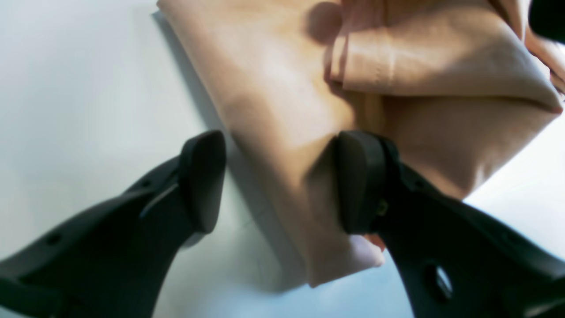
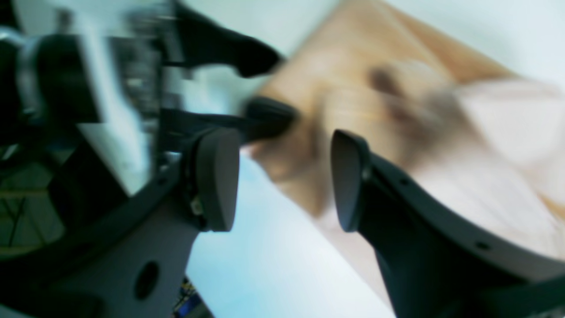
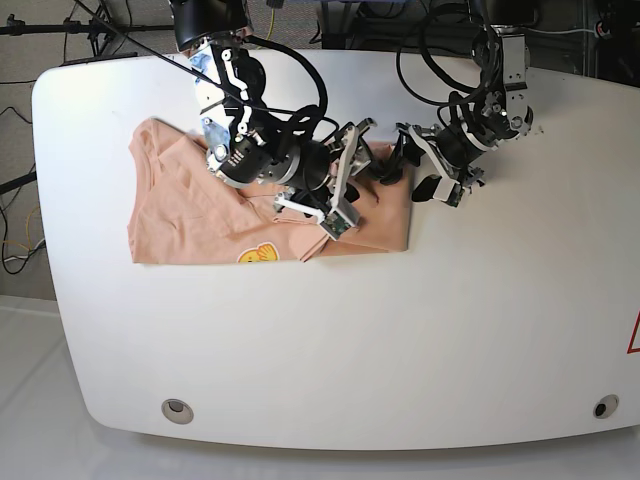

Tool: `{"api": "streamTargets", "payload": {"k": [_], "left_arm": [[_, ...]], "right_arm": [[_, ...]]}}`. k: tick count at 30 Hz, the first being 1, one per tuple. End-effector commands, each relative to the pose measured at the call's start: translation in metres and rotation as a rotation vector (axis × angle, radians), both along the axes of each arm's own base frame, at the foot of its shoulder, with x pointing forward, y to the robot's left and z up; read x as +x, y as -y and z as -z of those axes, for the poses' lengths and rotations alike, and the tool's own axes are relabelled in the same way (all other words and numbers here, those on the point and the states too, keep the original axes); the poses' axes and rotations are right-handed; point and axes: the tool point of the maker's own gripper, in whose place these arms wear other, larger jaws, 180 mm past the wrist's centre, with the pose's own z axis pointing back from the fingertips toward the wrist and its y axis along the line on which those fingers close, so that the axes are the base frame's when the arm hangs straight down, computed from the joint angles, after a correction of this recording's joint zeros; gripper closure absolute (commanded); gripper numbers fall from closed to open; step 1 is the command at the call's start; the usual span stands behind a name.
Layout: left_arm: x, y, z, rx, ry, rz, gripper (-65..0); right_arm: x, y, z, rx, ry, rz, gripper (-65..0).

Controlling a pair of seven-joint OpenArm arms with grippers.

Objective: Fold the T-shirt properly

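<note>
From the base view, the T-shirt point(image 3: 190, 215) lies flat on the white worktop point(image 3: 330, 340), toward the left of the picture, with its long axis running left to right and a small yellow print point(image 3: 260, 255) at its near edge. Over its right half I see my right gripper point(image 3: 350, 160), and just beyond the cloth's right edge my left gripper point(image 3: 415, 165), so both arms are close to that same end. In the left wrist view the left gripper point(image 1: 282, 181) is released, with its fingers point(image 1: 359, 181) apart: one pad rests against a folded edge of the T-shirt point(image 1: 273, 88), the other is over bare worktop point(image 1: 88, 88), and the cloth's edge passes between them. This view also shows a doubled layer, which the base view hides behind the arm. The right wrist view is blurred; the right gripper point(image 2: 284, 179) is spread too and holds nothing, with the T-shirt point(image 2: 353, 97) ahead of it.
</note>
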Motion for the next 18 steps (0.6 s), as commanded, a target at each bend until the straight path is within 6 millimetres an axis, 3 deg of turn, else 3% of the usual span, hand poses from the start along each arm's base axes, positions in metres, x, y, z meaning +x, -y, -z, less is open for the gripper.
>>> {"api": "streamTargets", "payload": {"k": [1, 5, 18], "left_arm": [[0.001, -0.001, -0.001, 0.015, 0.0, 0.007, -37.5], [0.001, -0.001, -0.001, 0.015, 0.0, 0.007, -37.5], [0.001, -0.001, 0.0, 0.016, -0.003, 0.008, -37.5]], "right_arm": [[0.002, -0.014, -0.016, 0.043, 0.044, -0.028, -31.5], [0.0, -0.023, -0.015, 0.046, 0.039, -0.038, -31.5], [0.005, -0.021, 0.031, -0.049, -0.069, -0.034, -31.6]]}}
